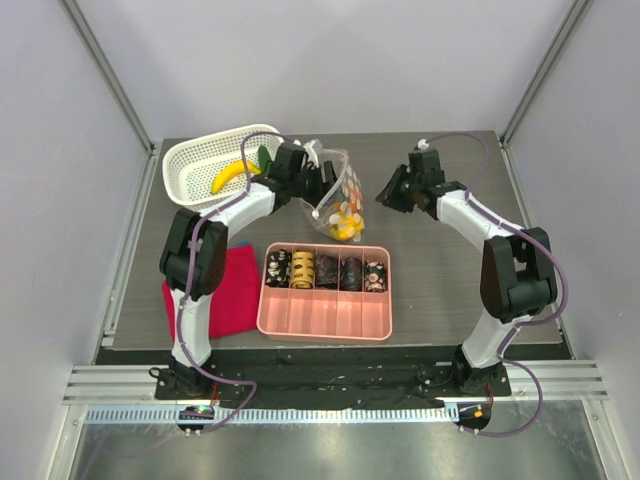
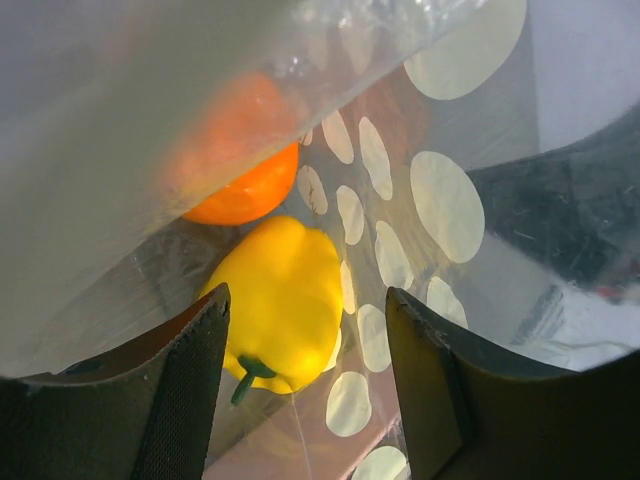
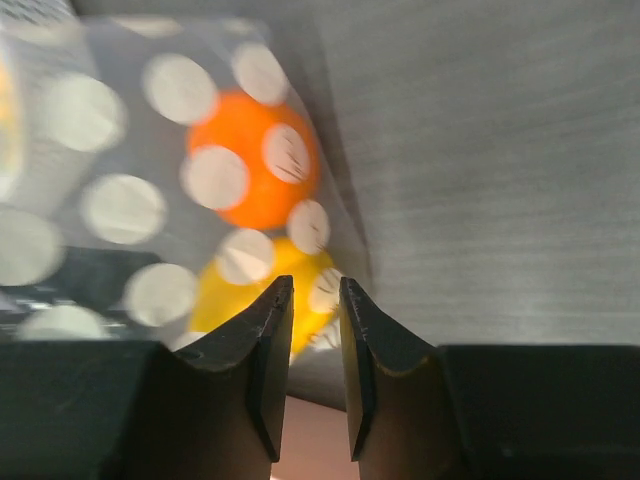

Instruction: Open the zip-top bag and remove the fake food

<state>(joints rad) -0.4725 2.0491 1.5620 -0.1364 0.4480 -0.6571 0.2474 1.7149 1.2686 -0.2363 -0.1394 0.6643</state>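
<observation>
In the top view the bag [image 1: 340, 200] sits mid-frame on the surface [image 1: 440, 270], just above the pink tray [image 1: 325, 290]. A banana [image 1: 230, 177] lies in the basket [image 1: 195, 160] at upper left. The left hand [image 1: 320, 183] is at the bag's top, and the right hand [image 1: 383, 192] is near its right edge. Only the left wrist view shows the left fingers [image 2: 185, 400] spread wide over a yellow pepper [image 2: 280, 300] and an orange piece [image 2: 245, 195] inside the bag. The right wrist view shows the right fingers [image 3: 265, 350] nearly closed on nothing.

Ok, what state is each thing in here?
Bag: on table, food inside.
Pepper, orange: in bag.
Banana: in basket.
Tray: cylinders in far row.
Left gripper: open, at bag.
Right gripper: nearly shut, empty.
</observation>
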